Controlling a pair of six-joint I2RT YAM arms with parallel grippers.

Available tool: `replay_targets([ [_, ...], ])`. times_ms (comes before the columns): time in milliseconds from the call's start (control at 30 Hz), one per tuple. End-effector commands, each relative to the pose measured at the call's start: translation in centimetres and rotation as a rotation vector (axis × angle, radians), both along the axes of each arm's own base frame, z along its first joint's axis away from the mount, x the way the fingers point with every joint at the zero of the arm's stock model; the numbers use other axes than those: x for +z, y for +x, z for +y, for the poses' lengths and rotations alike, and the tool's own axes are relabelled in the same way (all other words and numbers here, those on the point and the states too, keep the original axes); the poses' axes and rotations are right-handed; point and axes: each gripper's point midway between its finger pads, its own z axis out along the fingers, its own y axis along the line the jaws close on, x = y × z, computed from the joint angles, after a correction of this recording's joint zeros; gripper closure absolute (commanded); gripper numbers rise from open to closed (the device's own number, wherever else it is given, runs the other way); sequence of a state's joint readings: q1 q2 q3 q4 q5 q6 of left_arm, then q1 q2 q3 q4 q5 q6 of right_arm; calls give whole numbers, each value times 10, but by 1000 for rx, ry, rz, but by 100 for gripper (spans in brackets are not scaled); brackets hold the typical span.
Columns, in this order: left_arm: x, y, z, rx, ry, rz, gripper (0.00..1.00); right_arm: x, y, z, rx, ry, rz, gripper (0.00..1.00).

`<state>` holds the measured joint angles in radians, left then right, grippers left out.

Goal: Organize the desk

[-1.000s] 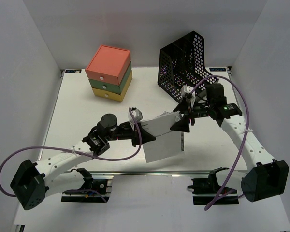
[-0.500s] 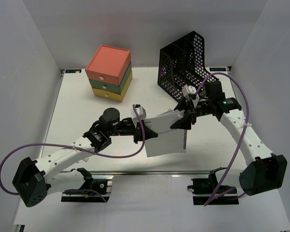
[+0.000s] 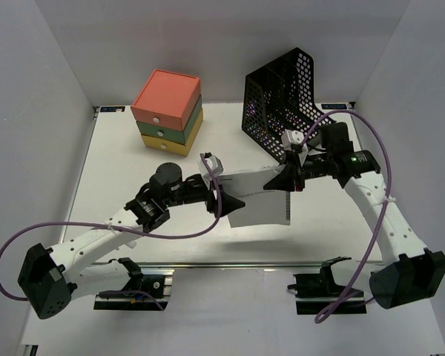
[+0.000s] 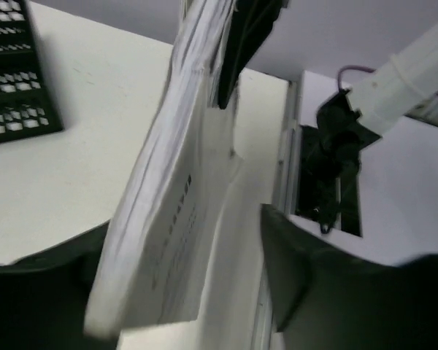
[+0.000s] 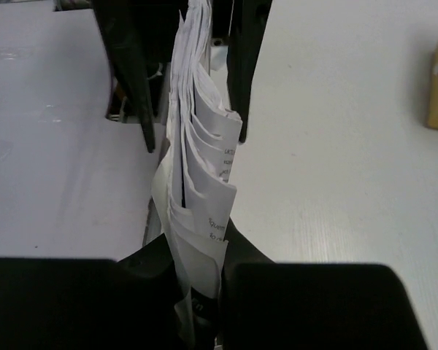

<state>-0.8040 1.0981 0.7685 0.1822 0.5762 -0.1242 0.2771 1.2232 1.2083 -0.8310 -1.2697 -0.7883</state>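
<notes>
Grip on the sheaf of printed papers (image 3: 261, 202) belongs to the right claw (image 3: 285, 180). In the right wrist view its two fingers (image 5: 299, 306) are clenched on the far-right end of the sheaf, and the sheets fan out on edge from between them. The left claw (image 3: 231, 202) is released. Its two fingers (image 5: 131, 73) stand wide apart on either side of the sheaf's other end. In the left wrist view the sheets lean close to one finger, but blur hides whether they touch it.

The print on the sheets is too small to read. A dark dotted strip runs down the sheaf's right edge in the top view; whether it is a binding cannot be told. The right claw's fingers show on either side of the paper they clamp.

Counted, there are two arms, two claws and one sheaf. One black mesh file holder (image 3: 282, 96) stands at the far right of the surface (image 3: 126, 185). One drawer box (image 3: 167, 111) of three stacked drawers, pink on green on yellow, stands at the far left. The white surface lies under both arms, enclosed by plain white walls (image 3: 208, 37), with a metal rail (image 3: 230, 263) along its near edge. The sheaf casts a shadow on it just in front of the rail.
</notes>
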Motion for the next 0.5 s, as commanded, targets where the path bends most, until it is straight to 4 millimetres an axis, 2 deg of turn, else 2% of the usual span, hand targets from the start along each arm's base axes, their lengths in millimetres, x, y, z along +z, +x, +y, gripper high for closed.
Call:
replay_targets([
  [0, 37, 18, 12, 152, -56, -65, 23, 43, 14, -5, -107, 8, -149, 100],
  [67, 50, 23, 26, 223, -82, -81, 9, 54, 27, -10, -205, -17, -174, 100],
  [200, 71, 30, 58, 374, -129, -126, 5, 90, 52, -26, -375, -40, -230, 100],
  [233, 67, 32, 60, 393, -119, -119, 5, 97, 54, -28, -391, -32, -239, 100],
  [267, 73, 29, 67, 408, -136, -132, 5, 102, 61, -33, -440, -40, -250, 100],
  [367, 68, 23, 78, 423, -122, -134, 4, 130, 85, -51, -603, -37, -308, 100],
  [400, 65, 21, 80, 423, -114, -130, 3, 139, 91, -57, -651, -35, -331, 100],
  [433, 54, 20, 83, 433, -74, -107, 2, 154, 101, -69, -731, -30, -365, 100],
  [467, 54, 19, 87, 439, -67, -107, 2, 161, 105, -74, -765, -27, -378, 100],
])
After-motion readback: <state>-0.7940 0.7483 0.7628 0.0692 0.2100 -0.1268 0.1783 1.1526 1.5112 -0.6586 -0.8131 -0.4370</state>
